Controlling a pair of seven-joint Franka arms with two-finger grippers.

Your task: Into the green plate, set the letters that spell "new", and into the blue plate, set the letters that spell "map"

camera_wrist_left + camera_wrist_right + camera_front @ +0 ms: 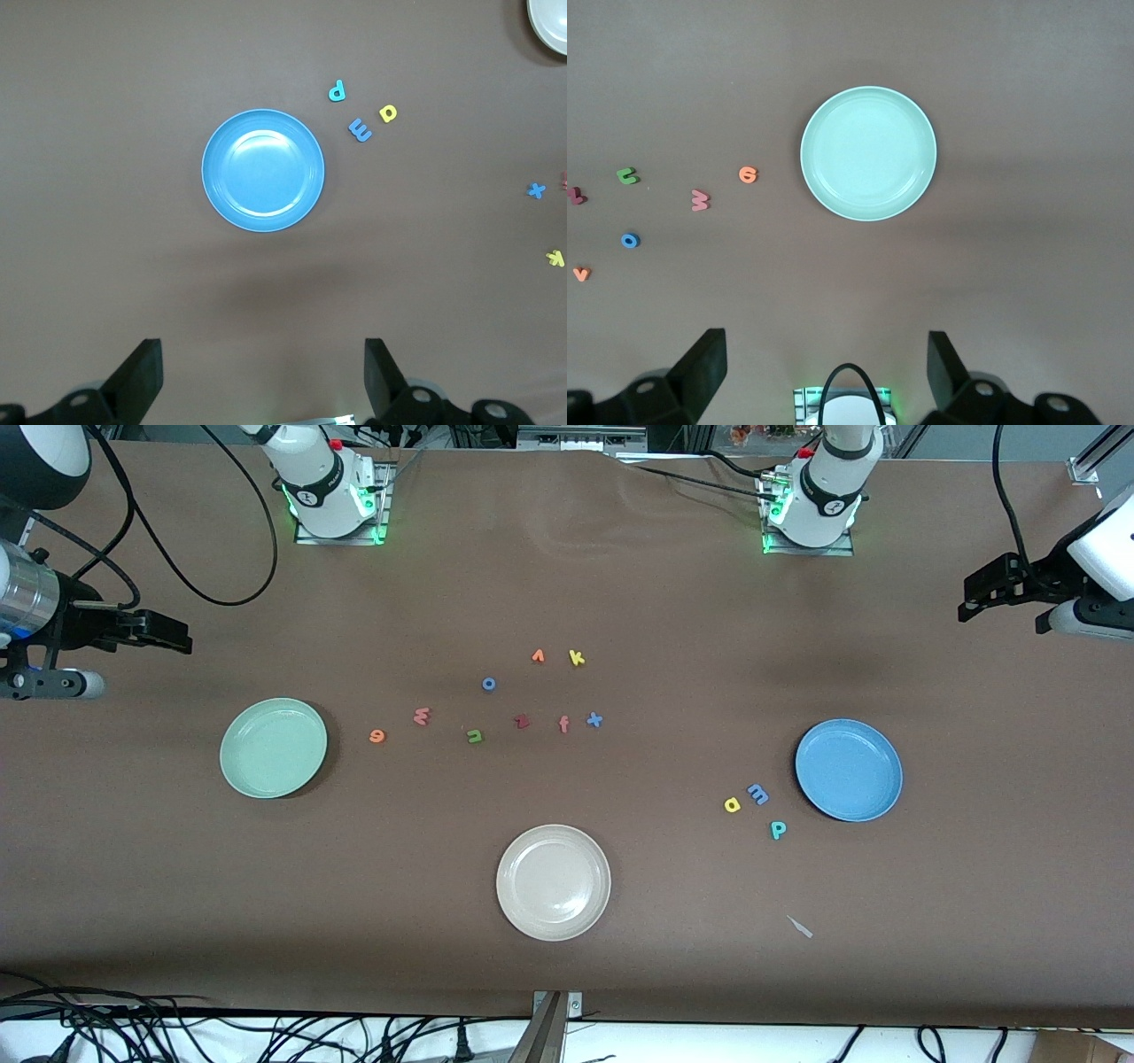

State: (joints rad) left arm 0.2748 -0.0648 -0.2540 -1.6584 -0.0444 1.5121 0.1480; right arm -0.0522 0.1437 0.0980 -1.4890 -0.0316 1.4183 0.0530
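Nothing sorted yet; both plates empty. Green plate (273, 747) sits twd right arm's end of bench, w/ orange e (377, 735), pinkish w (422, 716), green n (475, 735) loose beside it nr bench centre. Blue plate (849, 770) twd left arm's end; blue m (757, 794), yellow a (732, 805), teal p (778, 830) just beside it. Left claw (261, 376) and right claw (824, 372) both open, empty, each over bench by its plate. All 6 letters left to move.
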